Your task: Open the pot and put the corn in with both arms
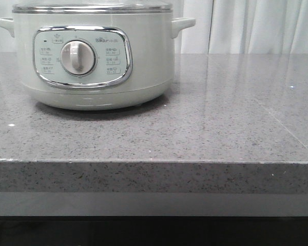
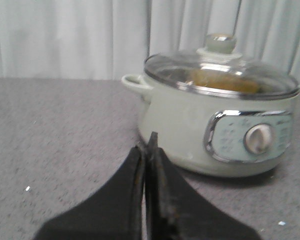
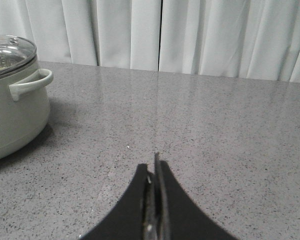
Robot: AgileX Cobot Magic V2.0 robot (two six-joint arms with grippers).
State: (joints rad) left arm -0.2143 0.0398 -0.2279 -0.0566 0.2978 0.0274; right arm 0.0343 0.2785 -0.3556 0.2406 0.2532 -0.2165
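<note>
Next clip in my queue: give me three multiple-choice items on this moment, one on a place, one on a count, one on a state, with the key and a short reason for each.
1. Where does the pot stand on the counter in the front view?
A. On the left part
B. At the right edge
C. Hanging over the front edge

2. How many side handles of the pot show in the front view?
A. None
B. One
C. Two

3. What is the state of the lid?
A. Lying on the counter beside the pot
B. Sitting closed on the pot
C. Held up by a gripper

Key:
1 A: the pot fills the upper left, with bare counter to its right.
2 C: one handle sticks out at each side.
3 B: the left wrist view shows the glass lid seated on the rim, while the left gripper and the right gripper are shut and hold nothing.
</note>
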